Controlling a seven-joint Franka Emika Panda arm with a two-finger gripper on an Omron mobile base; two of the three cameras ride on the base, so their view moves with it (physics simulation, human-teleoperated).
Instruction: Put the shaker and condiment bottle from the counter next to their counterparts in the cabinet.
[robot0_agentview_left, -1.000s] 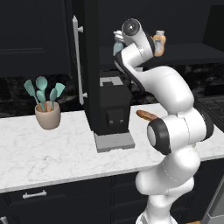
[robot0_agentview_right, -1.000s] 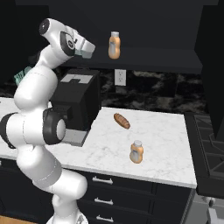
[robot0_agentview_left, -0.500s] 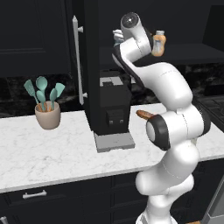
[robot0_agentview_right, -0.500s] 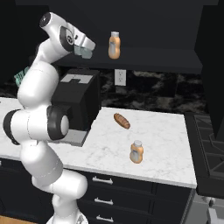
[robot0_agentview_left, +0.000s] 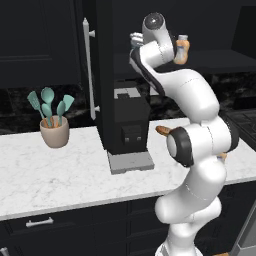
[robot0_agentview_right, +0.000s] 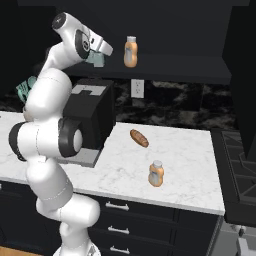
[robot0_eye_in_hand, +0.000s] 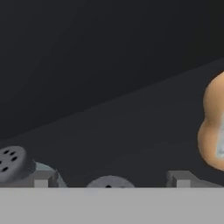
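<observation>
Both base views look forward and down from behind the arm, one from its left, one from its right, sharing the counter (robot0_agentview_left: 60, 175) and the cabinet (robot0_agentview_right: 165, 75) shelf above. The hand view sits close, low along that shelf.

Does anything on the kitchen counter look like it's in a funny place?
Yes. A bread roll lies bare on the counter with no plate, and an orange bottle stands alone nearby, while its twin sits up in the cabinet.
</observation>
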